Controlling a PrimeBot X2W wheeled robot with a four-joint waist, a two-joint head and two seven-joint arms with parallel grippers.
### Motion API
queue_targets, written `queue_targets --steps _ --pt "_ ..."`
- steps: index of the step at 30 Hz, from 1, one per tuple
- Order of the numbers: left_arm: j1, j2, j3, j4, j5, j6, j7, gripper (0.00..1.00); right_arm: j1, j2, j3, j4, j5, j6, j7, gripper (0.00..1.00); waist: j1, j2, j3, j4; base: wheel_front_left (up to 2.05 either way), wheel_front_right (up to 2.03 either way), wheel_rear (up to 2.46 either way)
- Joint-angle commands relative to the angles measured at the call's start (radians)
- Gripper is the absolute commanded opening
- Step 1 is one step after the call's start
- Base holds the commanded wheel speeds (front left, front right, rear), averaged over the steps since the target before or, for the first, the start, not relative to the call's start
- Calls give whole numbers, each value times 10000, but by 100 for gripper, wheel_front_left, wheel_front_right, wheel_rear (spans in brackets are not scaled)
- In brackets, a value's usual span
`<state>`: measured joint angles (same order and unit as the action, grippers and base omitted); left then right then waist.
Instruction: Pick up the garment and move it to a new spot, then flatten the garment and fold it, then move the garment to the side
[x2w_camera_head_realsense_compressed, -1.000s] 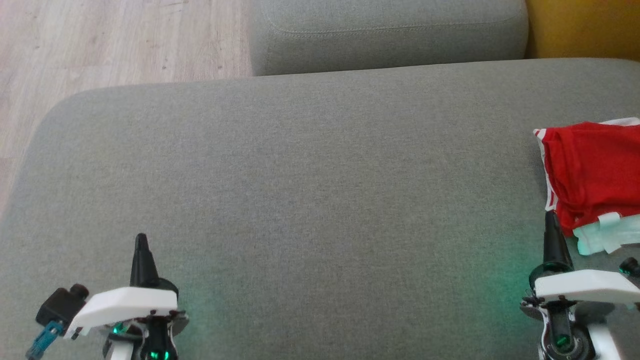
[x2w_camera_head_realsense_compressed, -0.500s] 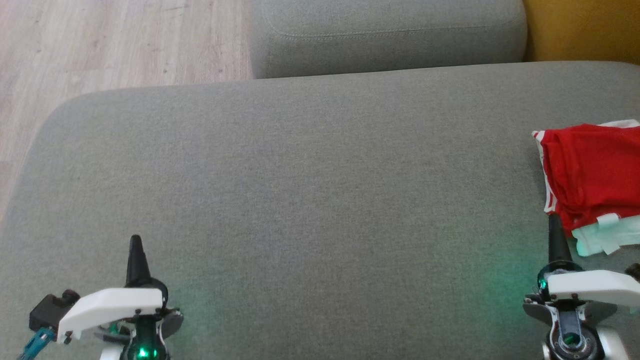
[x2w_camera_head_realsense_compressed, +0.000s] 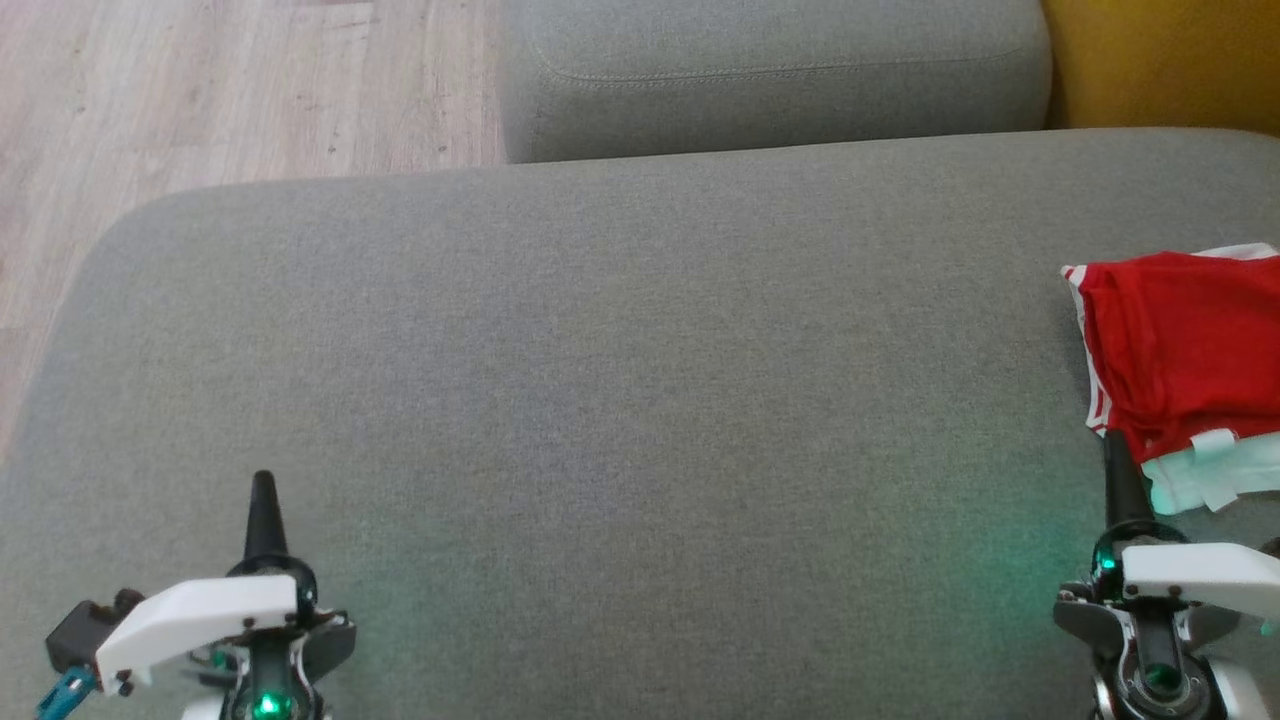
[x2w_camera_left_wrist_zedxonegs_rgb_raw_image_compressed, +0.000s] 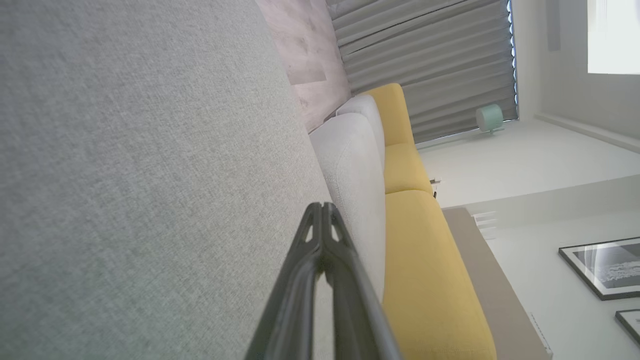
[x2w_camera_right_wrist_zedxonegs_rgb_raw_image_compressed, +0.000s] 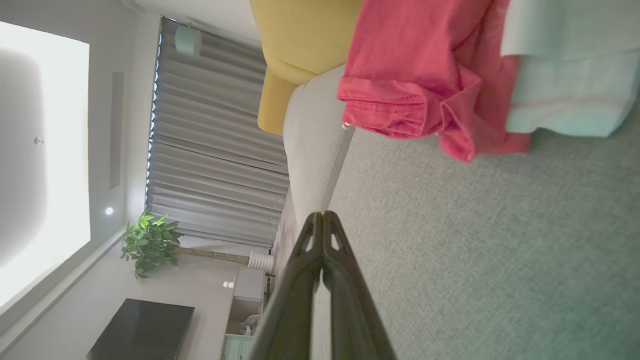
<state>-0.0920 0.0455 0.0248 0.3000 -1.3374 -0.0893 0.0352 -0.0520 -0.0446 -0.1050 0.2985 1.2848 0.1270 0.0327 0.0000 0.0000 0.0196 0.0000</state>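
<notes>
The garment (x2w_camera_head_realsense_compressed: 1185, 350) is red with white trim, folded in a small pile at the right edge of the grey cushion (x2w_camera_head_realsense_compressed: 620, 400); a pale white-green part of it lies at its near side. In the right wrist view the garment (x2w_camera_right_wrist_zedxonegs_rgb_raw_image_compressed: 425, 75) lies ahead of my fingers. My right gripper (x2w_camera_head_realsense_compressed: 1112, 440) is shut and empty, its tip just short of the garment's near corner; its fingertips meet in the right wrist view (x2w_camera_right_wrist_zedxonegs_rgb_raw_image_compressed: 323, 216). My left gripper (x2w_camera_head_realsense_compressed: 263, 482) is shut and empty over bare cushion at the lower left, with its tips together in the left wrist view (x2w_camera_left_wrist_zedxonegs_rgb_raw_image_compressed: 322, 207).
A second grey cushion (x2w_camera_head_realsense_compressed: 770, 70) lies beyond the big one, with a yellow seat (x2w_camera_head_realsense_compressed: 1160, 60) at the far right. Pale wooden floor (x2w_camera_head_realsense_compressed: 230, 90) runs along the far left. The cushion's rounded left edge drops to the floor.
The whole picture has slid down a little, so the camera has moved. Both grippers sit nearly where they were in the view; the garment lies as before.
</notes>
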Motion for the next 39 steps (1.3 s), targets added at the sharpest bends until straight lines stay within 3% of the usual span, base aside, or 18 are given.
queue_targets --steps 1,27,39 --pt "-203 39 339 -381 -241 -84 58 0 -512 -47 119 -430 303 30 82 0 0 0 -8 0 0 0 0" --pt "-161 47 887 -545 -2715 -414 778 0 -559 -56 -88 -537 3238 37 805 0 0 0 -165 0 0 0 0" --pt "-161 47 887 -545 -2715 -414 778 0 -559 -56 -88 -537 3238 37 805 0 0 0 -165 0 0 0 0"
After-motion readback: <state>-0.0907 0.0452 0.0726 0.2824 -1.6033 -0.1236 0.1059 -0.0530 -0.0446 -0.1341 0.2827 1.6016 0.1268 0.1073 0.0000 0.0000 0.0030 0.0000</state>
